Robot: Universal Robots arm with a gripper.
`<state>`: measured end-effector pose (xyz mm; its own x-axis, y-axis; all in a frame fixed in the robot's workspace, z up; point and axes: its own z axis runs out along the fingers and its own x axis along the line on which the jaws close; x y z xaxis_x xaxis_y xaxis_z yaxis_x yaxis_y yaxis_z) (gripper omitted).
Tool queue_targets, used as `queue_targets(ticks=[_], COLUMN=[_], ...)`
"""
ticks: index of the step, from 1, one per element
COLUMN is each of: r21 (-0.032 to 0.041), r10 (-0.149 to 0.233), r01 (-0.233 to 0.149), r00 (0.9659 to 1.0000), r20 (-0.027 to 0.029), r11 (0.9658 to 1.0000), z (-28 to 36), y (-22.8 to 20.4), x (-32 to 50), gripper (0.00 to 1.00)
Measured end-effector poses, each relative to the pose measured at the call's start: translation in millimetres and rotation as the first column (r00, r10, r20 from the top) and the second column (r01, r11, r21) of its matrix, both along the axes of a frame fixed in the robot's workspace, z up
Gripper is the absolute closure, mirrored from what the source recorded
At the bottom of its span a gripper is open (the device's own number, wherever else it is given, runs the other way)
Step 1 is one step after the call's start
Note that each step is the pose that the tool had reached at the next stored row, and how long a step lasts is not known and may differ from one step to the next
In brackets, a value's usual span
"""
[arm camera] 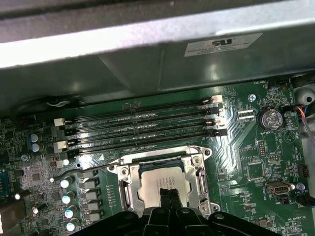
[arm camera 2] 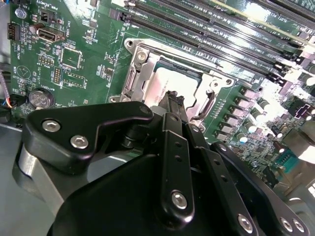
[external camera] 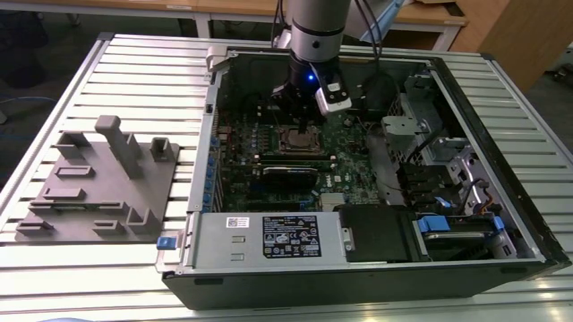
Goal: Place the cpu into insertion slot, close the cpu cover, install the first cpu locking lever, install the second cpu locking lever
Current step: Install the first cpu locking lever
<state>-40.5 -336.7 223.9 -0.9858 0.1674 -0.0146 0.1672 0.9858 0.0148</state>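
1. The arm point(external camera: 313, 30) reaches down into the open case point(external camera: 501, 221). That way the gripper point(arm camera 2: 173, 97) can get at the green board point(arm camera 2: 98, 54) lying flat inside.
2. The cpu point(arm camera: 157, 182) sits flat and square in the slot point(arm camera: 162, 167) — it has to be there before anything can shut over it.
3. The cover point(arm camera: 129, 189) lies flat round the cpu, and the cpu's silver top shows through the hole in the middle. I think the cover is shut.
4. The jaws are pressed together with nothing between them. I think that makes one thin tip for pushing, not for picking up. The tip hangs right over the cpu, but I cannot tell if it touches.
5. The first wrist view shows a thin wire lever point(arm camera: 83, 170) sticking out sideways from a corner of the cover, near the long black slots point(arm camera: 147, 129). To me it looks not hooked down.
6. The second wrist view looks from another side. It shows a bent metal bar point(arm camera 2: 209, 104) at the cover's edge, just beside the tip.
7. The exterior view gives the big picture — the whole case on a ribbed table point(external camera: 134, 67). A grey tray point(external camera: 98, 188) lies on the exterior view's left, well apart from the arm.
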Motion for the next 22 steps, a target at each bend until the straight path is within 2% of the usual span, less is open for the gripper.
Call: queue_targets(ticks=[11, 22], r21=[0.0002, 0.0002], r10=[0.000, 0.000], r01=[0.000, 0.000], r00=[1.0000, 1.0000], r20=[0.0001, 0.0001], r11=[1.0000, 1.0000], z=[2.6, 2.6], y=[0.1, 0.1], x=[0.0, -4.9], gripper=[0.89, 0.89])
